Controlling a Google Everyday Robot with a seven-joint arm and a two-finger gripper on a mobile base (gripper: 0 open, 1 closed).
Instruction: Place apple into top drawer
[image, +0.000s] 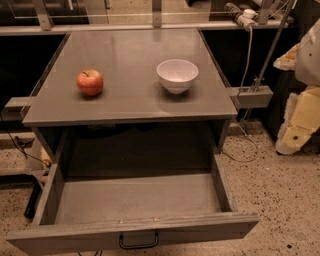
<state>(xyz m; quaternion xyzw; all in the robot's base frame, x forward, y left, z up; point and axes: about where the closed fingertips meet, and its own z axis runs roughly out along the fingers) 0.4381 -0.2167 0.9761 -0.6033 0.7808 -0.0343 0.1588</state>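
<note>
Apple (90, 82) sits on the grey tabletop (130, 50), left of centre, stem up. The white bowl (177, 75) stands apart to its right. The gripper (299, 125) hangs at the right edge of the frame, off the table and well away from the apple, past the bowl's side. Clenched or released? Released. The top drawer (135, 200) is pulled open across the bottom, with its dark handle (138, 242) at the front.

CAM: I am viewing from above the open top drawer (135, 200) | facing the tabletop (130, 47) | near | gripper (299, 125) at right edge
</note>
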